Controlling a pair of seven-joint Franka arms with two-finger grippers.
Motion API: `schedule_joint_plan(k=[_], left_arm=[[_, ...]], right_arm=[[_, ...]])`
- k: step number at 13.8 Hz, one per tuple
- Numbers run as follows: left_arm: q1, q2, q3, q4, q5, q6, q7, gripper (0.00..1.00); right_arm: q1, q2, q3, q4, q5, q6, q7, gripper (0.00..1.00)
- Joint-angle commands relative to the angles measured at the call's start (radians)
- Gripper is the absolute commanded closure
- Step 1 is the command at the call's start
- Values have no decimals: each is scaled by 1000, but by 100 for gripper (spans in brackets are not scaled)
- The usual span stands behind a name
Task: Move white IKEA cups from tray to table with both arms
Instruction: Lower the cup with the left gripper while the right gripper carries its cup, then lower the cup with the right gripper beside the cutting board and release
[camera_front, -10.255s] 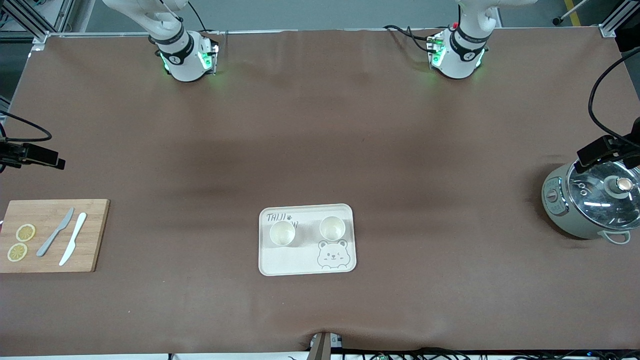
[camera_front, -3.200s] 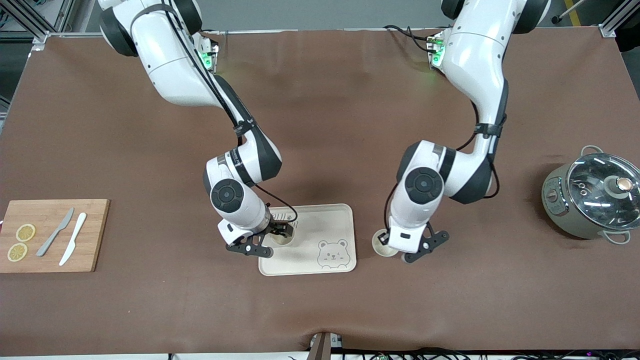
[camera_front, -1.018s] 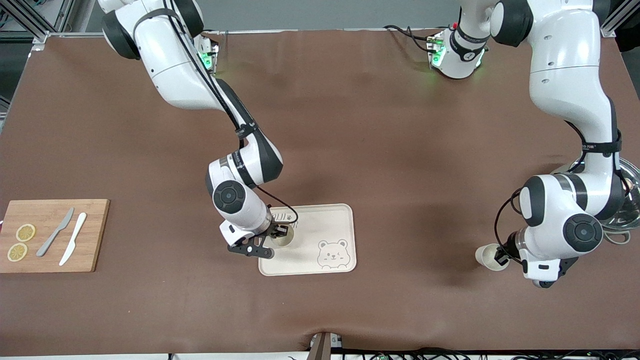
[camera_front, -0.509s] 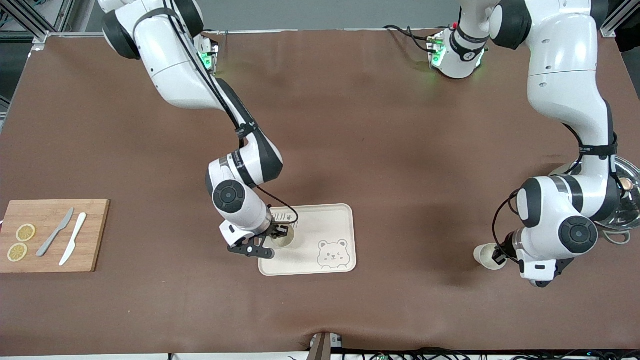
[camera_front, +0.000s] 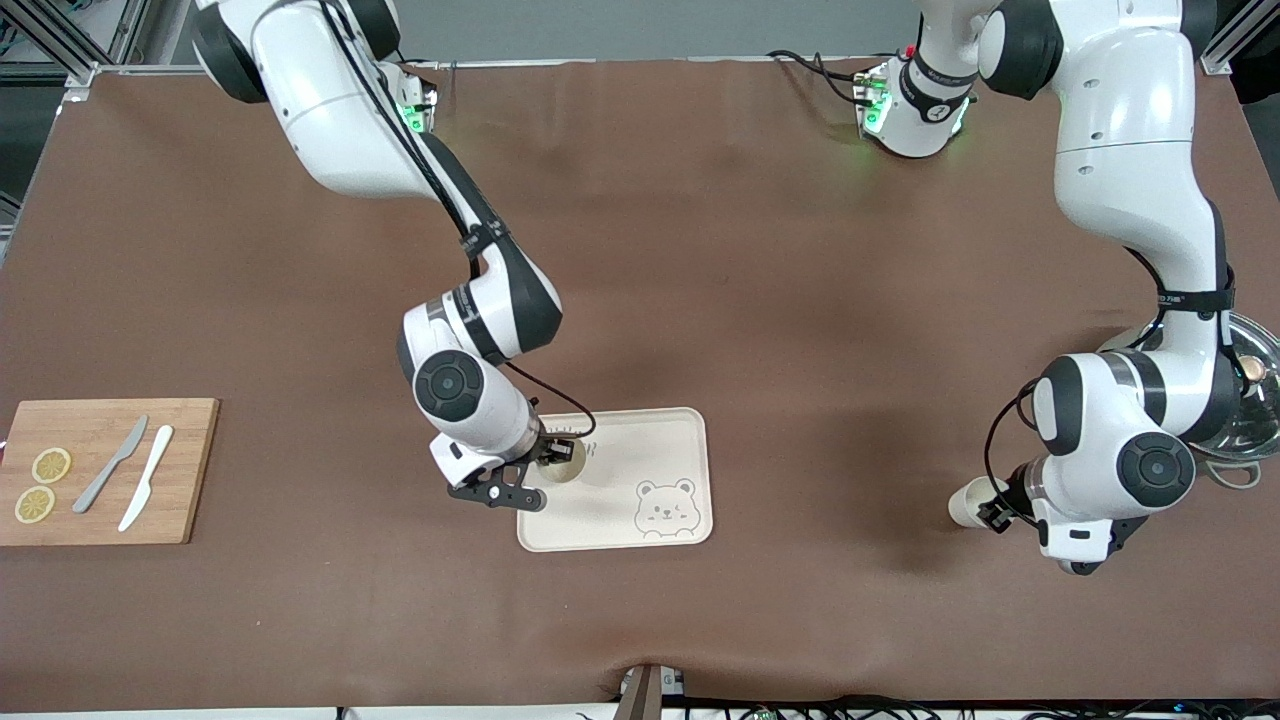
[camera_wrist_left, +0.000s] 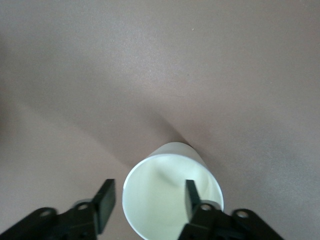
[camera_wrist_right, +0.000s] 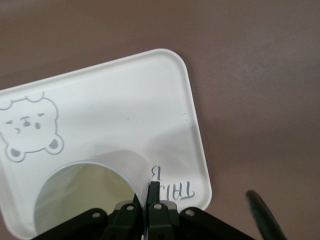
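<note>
Both grippers on cups, fingertips mostly hidden.
Right gripper (camera_front: 553, 462) pinches cup (camera_front: 566, 465) wall over bear tray (camera_front: 640, 445); left gripper (camera_wrist_left: 146, 199) straddles second cup (camera_wrist_left: 172, 195) wall, slack, partly cropped.

Brown-covered table (camera_front: 700, 260). On it: wooden cutting board (camera_front: 105, 470), lower left of frame; cream bear tray (camera_front: 640, 515), lower centre; grey-green pot (camera_front: 1245, 420), right edge; one white cup (camera_front: 968, 502), lower right.

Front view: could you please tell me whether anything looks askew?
No: the white cup near the pot is upright, its side showing, at the open left end effector. The right end effector holds the other cup over the bear tray; nothing stands out.
</note>
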Motion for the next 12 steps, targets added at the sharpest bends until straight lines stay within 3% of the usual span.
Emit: schedule_joint_plan(k=[1,8,12], left_arm=[[5,-16,1,-4,-3,5,14,23],[5,-91,4,-4,-2,-6,7,1],[5,-166,4,-4,20,-12,7,0]], right_arm=[[-27,-135,-3,-27,19,-115,-11,100],[-226,-278,-9,-30,16,-393,-377,100],[-365,-281,-12,-36,6,-441,-599,100]])
